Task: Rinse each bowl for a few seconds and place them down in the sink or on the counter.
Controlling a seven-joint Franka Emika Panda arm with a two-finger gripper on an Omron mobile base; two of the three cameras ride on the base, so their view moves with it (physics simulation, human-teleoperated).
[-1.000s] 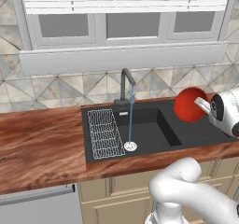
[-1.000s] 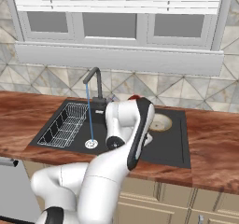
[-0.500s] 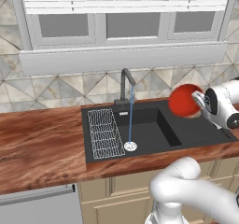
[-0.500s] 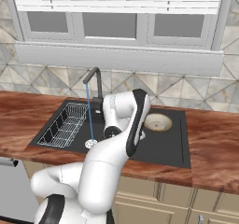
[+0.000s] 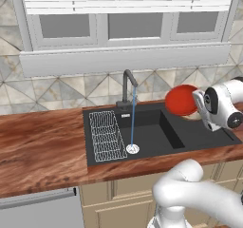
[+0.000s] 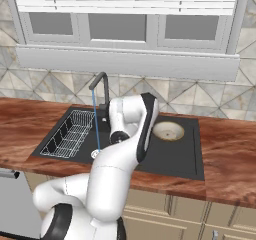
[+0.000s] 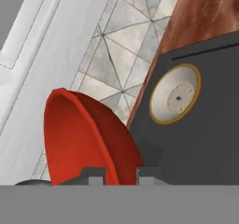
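My gripper (image 5: 196, 101) is shut on the rim of the glossy red bowl (image 5: 181, 99), holding it tilted on edge above the right part of the black sink (image 5: 152, 137). In the hand view the red bowl (image 7: 79, 136) stands between the fingertips (image 7: 95, 174) of my gripper (image 7: 121, 174). The cream bowl with a tan rim (image 6: 168, 130) sits upright on the sink's right side, and the cream bowl (image 7: 176, 94) lies beyond the red one. A thin stream of water (image 5: 133, 120) runs from the dark faucet (image 5: 126, 86), left of the red bowl.
A white wire rack (image 5: 105, 136) fills the sink's left side, with the silver drain (image 5: 133, 149) beside it. Reddish-brown counter (image 5: 42, 146) stretches to the left and also to the right (image 6: 230, 149). Tiled wall and a window sill rise close behind the faucet.
The arm has carried the red bowl leftward over the sink, closer to the water stream. The cream bowl, visible earlier, still shows in the right base view.
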